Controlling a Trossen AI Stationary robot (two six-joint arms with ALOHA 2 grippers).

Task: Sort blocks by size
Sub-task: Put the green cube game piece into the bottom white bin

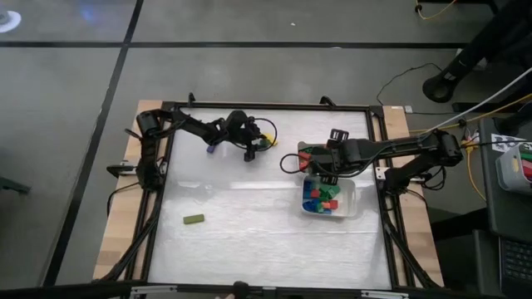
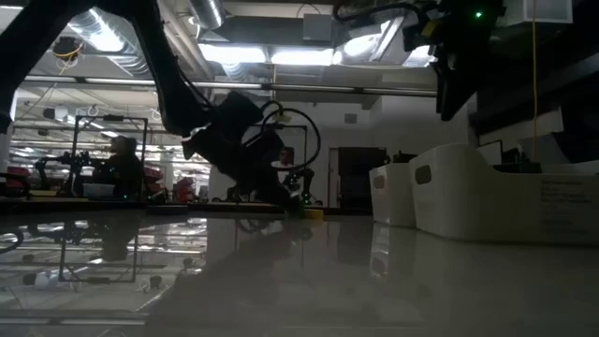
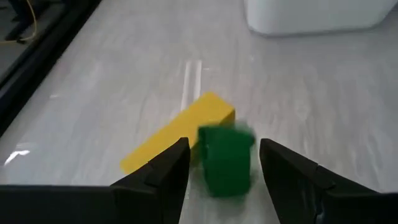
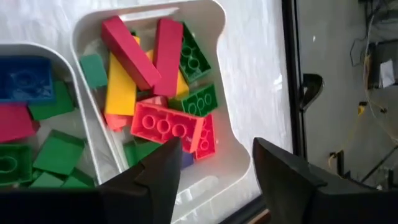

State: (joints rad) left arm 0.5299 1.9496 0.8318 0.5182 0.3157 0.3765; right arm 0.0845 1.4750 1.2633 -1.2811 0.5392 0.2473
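A small green block (image 3: pixel 227 163) stands between the open fingers of my left gripper (image 3: pixel 224 149), with a gap on each side, next to a yellow bar (image 3: pixel 177 134) that lies flat on the table. In the high view my left gripper (image 1: pixel 259 146) is at the table's far middle. My right gripper (image 4: pixel 214 146) is open and empty. It hovers above a white tray (image 4: pixel 211 15) that holds long red, yellow and green bricks. A second tray (image 1: pixel 351 198) nearer the front holds short blue, green and red blocks. A green bar (image 1: pixel 194 219) lies alone at the near left.
A small purple block (image 1: pixel 212 150) lies by the left arm's wrist. The two white trays stand one behind the other at the table's right (image 2: pixel 449 192). A black frame (image 1: pixel 266 106) runs round the table. Cables lie at the right edge.
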